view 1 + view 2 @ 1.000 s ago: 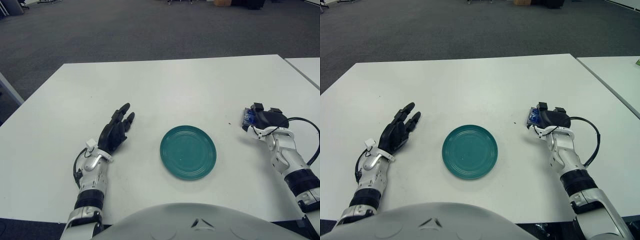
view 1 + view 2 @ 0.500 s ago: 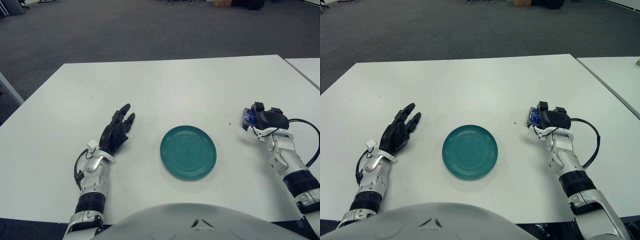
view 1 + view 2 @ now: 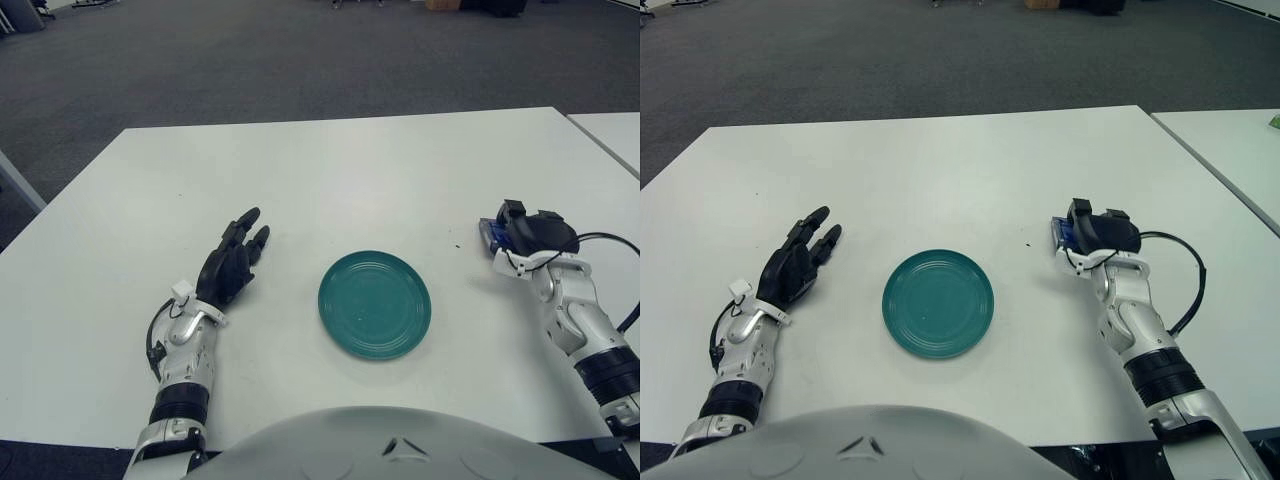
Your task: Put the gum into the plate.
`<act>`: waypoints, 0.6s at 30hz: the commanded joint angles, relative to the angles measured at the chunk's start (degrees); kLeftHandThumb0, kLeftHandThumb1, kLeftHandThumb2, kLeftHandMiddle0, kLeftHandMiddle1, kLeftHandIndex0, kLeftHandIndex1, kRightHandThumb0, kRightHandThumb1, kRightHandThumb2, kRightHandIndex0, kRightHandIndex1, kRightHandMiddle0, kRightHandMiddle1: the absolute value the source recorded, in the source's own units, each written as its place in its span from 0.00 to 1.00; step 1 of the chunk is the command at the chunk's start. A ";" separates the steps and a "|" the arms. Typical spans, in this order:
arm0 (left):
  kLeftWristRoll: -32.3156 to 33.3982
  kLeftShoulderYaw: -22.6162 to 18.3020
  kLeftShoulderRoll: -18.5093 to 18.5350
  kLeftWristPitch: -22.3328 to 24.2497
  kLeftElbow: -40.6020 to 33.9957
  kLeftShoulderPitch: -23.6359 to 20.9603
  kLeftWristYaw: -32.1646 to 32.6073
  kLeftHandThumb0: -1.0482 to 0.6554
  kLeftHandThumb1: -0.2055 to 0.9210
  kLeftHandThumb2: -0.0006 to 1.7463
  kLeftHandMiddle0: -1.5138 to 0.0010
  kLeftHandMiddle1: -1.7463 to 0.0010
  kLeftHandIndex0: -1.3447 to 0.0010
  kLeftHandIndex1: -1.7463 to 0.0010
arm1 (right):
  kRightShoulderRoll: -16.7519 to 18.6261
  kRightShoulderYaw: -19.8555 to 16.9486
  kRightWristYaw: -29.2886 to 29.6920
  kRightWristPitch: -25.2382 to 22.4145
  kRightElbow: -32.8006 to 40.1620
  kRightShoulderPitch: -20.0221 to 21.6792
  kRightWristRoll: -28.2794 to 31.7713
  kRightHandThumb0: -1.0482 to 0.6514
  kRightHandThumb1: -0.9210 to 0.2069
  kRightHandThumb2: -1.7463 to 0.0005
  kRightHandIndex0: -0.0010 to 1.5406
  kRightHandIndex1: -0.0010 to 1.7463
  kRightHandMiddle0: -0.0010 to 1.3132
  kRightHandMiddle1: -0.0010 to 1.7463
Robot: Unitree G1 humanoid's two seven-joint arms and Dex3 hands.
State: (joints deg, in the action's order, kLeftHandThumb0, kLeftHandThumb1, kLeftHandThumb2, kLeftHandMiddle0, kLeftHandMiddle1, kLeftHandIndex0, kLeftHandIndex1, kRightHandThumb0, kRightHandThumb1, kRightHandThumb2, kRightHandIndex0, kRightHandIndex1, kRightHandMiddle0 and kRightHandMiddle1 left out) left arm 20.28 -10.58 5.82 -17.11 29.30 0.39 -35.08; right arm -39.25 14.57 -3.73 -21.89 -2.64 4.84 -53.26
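Note:
A round teal plate (image 3: 375, 304) lies flat on the white table (image 3: 330, 170), near its front middle. To the right of the plate, my right hand (image 3: 528, 232) has its fingers curled over a small blue gum pack (image 3: 488, 233), whose left edge peeks out from under the black fingers. The hand and pack sit well apart from the plate's right rim. My left hand (image 3: 232, 262) shows left of the plate, fingers stretched out and holding nothing.
A second white table (image 3: 1230, 150) stands off to the right across a narrow gap. Dark carpet lies beyond the table's far edge. A black cable (image 3: 1190, 285) loops beside my right forearm.
My right hand with the gum pack has lifted and shifted slightly toward the plate. The left hand has stayed put.

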 commanded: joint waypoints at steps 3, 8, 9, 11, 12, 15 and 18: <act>0.01 0.18 -0.35 0.14 1.31 0.99 -0.54 0.00 1.00 0.44 0.81 0.94 1.00 0.70 | -0.05 -0.26 -2.23 -1.43 6.12 0.74 -3.08 0.38 0.25 0.51 0.25 0.20 0.32 0.96; -0.11 0.26 -0.54 -0.43 1.68 1.00 -0.49 0.00 1.00 0.45 0.82 0.94 1.00 0.72 | -0.32 -1.12 -8.52 -3.32 15.27 1.33 -5.47 0.38 0.27 0.51 0.27 0.20 0.35 0.94; -0.13 0.26 -0.54 -0.47 1.74 1.00 -0.44 0.00 1.00 0.45 0.82 0.94 1.00 0.72 | -0.32 -1.30 -9.28 -3.45 16.10 1.30 -5.76 0.38 0.27 0.51 0.27 0.20 0.35 0.94; -0.08 0.00 -0.58 -1.10 2.88 0.68 -0.54 0.00 1.00 0.45 0.82 0.94 1.00 0.72 | -0.46 -1.75 -11.36 -3.67 18.73 1.14 -6.49 0.38 0.27 0.51 0.27 0.20 0.36 0.94; 0.12 -0.62 -0.46 -2.34 5.79 -0.15 -1.19 0.00 1.00 0.45 0.82 0.94 1.00 0.72 | -0.64 -1.98 -12.85 -3.75 20.79 1.08 -7.01 0.38 0.27 0.51 0.27 0.19 0.35 0.94; 0.41 -1.47 -0.22 -4.60 10.24 -1.42 -2.54 0.01 1.00 0.45 0.82 0.93 1.00 0.72 | -0.51 -2.29 -15.65 -3.68 23.99 0.98 -8.44 0.38 0.26 0.51 0.27 0.19 0.35 0.94; 0.43 -1.93 0.07 -6.41 13.43 -2.47 -4.08 0.01 1.00 0.44 0.82 0.92 1.00 0.70 | 0.25 -1.97 -18.03 -3.57 26.33 0.73 -10.21 0.38 0.25 0.52 0.28 0.18 0.33 0.95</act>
State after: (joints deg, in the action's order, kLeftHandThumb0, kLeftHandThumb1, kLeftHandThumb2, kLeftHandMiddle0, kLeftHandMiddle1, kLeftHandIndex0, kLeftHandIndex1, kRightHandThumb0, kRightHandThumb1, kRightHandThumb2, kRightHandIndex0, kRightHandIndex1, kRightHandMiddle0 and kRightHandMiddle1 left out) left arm 20.54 -11.95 5.87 -23.71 37.41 -3.05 -38.03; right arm -39.27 13.15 -19.42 -25.33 21.38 5.43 -61.70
